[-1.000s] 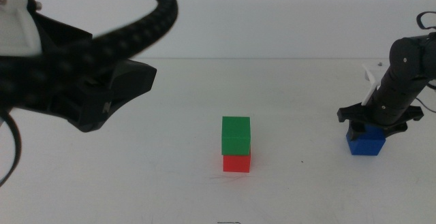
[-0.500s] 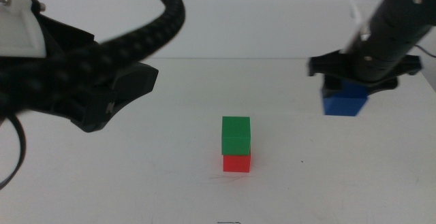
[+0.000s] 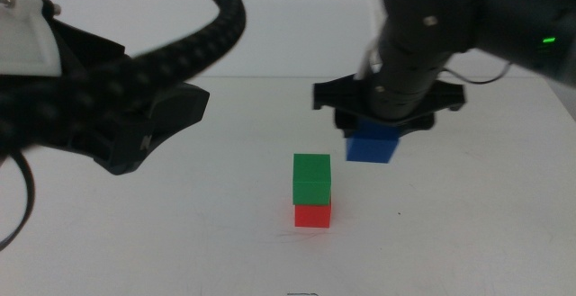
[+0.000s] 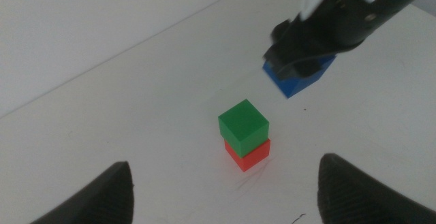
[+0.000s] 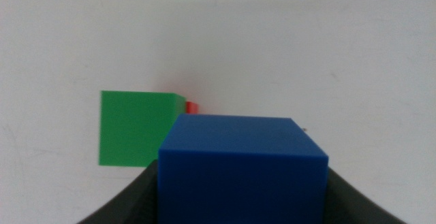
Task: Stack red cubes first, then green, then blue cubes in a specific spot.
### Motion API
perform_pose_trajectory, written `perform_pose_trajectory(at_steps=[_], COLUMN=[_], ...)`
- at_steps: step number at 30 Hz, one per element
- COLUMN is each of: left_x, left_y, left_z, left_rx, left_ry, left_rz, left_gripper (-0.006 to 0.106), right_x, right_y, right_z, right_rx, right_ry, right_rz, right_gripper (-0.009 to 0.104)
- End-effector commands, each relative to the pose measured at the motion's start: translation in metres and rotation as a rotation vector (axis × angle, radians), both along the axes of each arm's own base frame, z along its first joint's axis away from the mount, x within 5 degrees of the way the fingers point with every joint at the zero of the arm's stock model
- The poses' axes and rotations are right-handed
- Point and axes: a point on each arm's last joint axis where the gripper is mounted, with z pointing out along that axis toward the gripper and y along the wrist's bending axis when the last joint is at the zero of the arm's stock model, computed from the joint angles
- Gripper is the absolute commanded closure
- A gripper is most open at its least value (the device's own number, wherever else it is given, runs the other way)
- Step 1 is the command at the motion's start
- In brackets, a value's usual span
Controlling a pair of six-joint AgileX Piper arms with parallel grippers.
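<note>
The left claw (image 3: 171,116) hangs above the worktop (image 3: 180,242) at the left, jaws spread wide and empty, apparently waiting out of the way. Mid-worktop, the green cube (image 3: 311,180) sits squarely on the red cube (image 3: 312,214), so two tiers of the stack are done and the green top face is free for the last piece. To the right and farther back, the right claw (image 3: 372,134) grips the blue cube (image 3: 372,146) in the air, clear of the surface. The blue cube is near the stack but not over it, and looks high enough to be carried across onto the green.
</note>
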Motion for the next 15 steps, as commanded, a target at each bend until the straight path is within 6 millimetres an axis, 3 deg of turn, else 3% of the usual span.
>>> perform_pose_trajectory(at_steps=[1, 9, 15], left_x=[-0.001, -0.001, -0.001], left_y=[0.0, 0.0, 0.0], left_z=[0.014, 0.014, 0.014], left_rx=[-0.064, -0.064, -0.064], left_ry=[-0.076, -0.076, -0.076], left_rz=[-0.013, -0.013, -0.013], left_gripper=[0.009, 0.009, 0.009], right_x=[-0.001, 0.007, 0.013], right_y=[0.004, 0.037, 0.045], right_z=[0.024, 0.017, 0.009], right_rx=[0.026, 0.016, 0.024], right_ry=[-0.094, -0.085, -0.074], right_rz=[0.01, 0.048, 0.053], right_gripper=[0.096, 0.096, 0.096])
